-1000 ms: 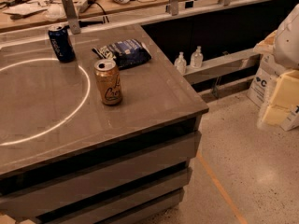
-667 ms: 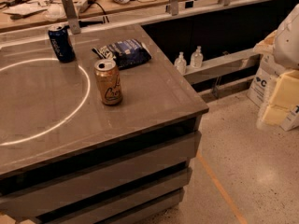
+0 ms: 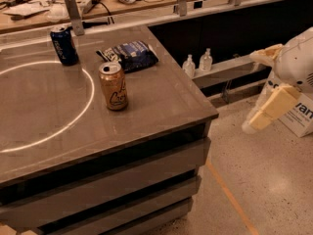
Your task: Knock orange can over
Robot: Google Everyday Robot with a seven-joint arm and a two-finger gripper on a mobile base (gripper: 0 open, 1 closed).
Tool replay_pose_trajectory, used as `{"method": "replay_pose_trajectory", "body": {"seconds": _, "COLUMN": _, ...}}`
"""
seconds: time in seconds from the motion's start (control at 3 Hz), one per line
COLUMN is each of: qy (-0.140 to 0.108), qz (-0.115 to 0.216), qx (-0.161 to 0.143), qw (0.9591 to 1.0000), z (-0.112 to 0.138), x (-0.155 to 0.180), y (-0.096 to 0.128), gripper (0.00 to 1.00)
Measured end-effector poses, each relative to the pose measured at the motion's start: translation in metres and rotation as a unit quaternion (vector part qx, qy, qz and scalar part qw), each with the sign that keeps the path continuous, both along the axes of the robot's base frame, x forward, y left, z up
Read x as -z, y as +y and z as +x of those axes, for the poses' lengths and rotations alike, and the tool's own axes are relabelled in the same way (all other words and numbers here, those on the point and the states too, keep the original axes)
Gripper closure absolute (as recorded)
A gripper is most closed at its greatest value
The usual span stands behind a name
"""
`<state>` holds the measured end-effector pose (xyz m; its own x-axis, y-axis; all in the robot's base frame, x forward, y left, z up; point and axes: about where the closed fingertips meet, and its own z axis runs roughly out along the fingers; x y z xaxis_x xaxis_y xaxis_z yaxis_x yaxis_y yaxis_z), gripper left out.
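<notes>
The orange can (image 3: 113,86) stands upright on the grey table (image 3: 161,106), near its middle, just right of a white circle line. It is orange-gold with dark lettering and a silver top. My gripper (image 3: 251,92) hangs in the air at the far right, off the table's right edge and well away from the can. Its two pale yellow fingers (image 3: 272,107) are spread apart, with nothing between them.
A dark blue can (image 3: 64,45) stands at the table's back left. A blue snack bag (image 3: 131,55) lies behind the orange can. Two small clear bottles (image 3: 197,63) stand on a low ledge to the right. A cardboard box (image 3: 301,114) sits on the floor behind my gripper.
</notes>
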<state>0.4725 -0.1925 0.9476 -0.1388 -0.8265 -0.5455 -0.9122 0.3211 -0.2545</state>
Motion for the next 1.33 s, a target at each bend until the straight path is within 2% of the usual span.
{"method": "replay_pose_trajectory", "body": {"seconds": 0.33, "qy": -0.053, "qz": 0.155, "qx": -0.028, "qw": 0.9861, "z": 0.034, "x": -0.002, "y": 0.052, "gripper": 0.00}}
{"method": "replay_pose_trajectory", "body": {"seconds": 0.67, "qy": -0.076, "qz": 0.257, "qx": -0.056, "qw": 0.9619, "z": 0.048, "x": -0.025, "y": 0.090, "gripper": 0.00}}
{"method": "replay_pose_trajectory", "body": {"seconds": 1.33, "qy": -0.052, "qz": 0.287, "qx": -0.083, "qw": 0.9529, "z": 0.043, "x": -0.016, "y": 0.122, "gripper": 0.00}}
